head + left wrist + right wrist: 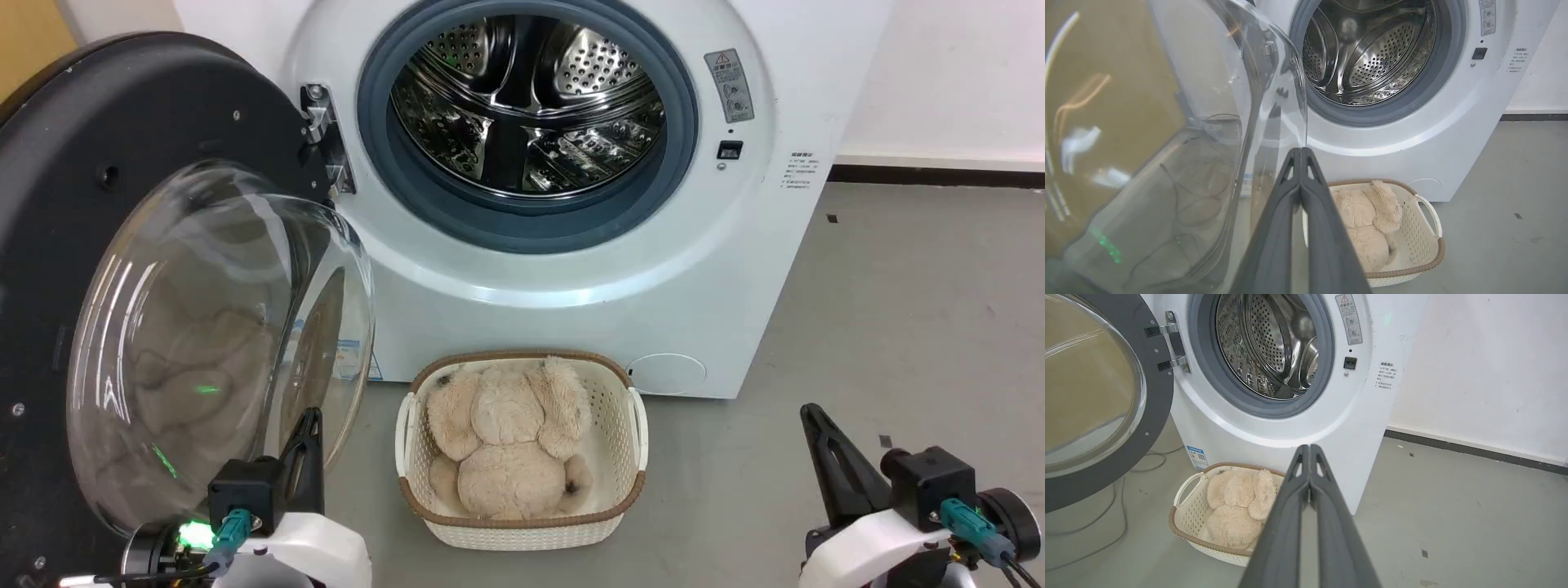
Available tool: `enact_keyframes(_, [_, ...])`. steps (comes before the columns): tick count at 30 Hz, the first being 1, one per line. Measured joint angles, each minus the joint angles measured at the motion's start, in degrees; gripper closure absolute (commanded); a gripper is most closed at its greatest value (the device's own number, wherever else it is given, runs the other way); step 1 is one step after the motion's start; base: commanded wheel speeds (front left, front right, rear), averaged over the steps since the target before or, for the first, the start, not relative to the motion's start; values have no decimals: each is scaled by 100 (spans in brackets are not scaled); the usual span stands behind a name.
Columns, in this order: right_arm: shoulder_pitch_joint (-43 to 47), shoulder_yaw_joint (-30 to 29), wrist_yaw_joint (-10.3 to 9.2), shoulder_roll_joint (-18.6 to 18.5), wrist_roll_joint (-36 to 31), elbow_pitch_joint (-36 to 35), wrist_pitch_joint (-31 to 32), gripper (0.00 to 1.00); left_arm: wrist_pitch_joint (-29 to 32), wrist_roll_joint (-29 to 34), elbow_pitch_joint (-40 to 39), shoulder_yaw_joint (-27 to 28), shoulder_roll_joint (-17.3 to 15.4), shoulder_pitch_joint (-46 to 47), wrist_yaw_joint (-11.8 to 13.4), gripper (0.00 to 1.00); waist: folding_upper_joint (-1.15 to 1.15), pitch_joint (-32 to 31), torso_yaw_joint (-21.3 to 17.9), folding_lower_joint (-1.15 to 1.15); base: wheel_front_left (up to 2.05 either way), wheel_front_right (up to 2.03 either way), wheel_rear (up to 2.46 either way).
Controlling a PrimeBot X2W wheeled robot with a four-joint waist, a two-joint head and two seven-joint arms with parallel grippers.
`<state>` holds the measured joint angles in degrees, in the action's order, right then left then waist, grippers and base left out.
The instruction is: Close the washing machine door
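Washing machine (571,310): white, box-shaped front-loader with a smooth rounded front panel, standing on a matt grey floor (898,327). Its drum (522,98) was polished steel, perforated, ringed by a grey rubber gasket (522,233). A round cap (665,373) sat low on the front, with a small blue label (1197,456) near the bottom corner on the hinge side. Door (49,245): large round disc, black, studded with small screws, swung wide open to the left of the machine on a metal hinge (326,139); at its centre a bulging bowl-shaped window (212,327) of clear glass, glossy with reflections. Basket (522,531): white woven plastic, oblong, brown braided rim, set on the floor just in front of the machine; inside lay a beige plush toy (506,441) of shaggy pile. Left pincer (309,416): two long dark fingers pressed together at the tips, holding nothing, raised just beside the lower edge of the glass window; whether it touched the glass could not be told. Right pincer (810,412): fingers likewise closed tip to tip, empty, well apart from the door, above bare floor to the right of the basket. A thin cable (1106,522) trailed on the floor beneath the open door.
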<state>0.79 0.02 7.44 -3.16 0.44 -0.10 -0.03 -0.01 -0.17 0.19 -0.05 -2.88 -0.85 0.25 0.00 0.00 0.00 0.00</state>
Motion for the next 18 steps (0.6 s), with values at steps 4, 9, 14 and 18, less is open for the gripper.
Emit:
enact_keyframes(4, [0, 0, 0, 0, 0, 0, 0, 100, 0, 0, 0, 0, 0, 0, -1, 100, 0, 0, 0, 0, 0, 0, 0])
enact_keyframes(9, [0, -1, 0, 0, 0, 0, 0, 100, 0, 0, 0, -2, 0, 0, -1, 100, 0, 0, 0, 0, 0, 0, 0])
enact_keyframes(14, [0, 1, 0, 0, 0, 0, 0, 100, 0, 0, 0, 1, 0, 0, -1, 100, 0, 0, 0, 0, 0, 0, 0])
enact_keyframes(18, [0, 0, 0, 0, 0, 0, 0, 100, 0, 0, 0, 0, 0, 0, -1, 100, 0, 0, 0, 0, 0, 0, 0])
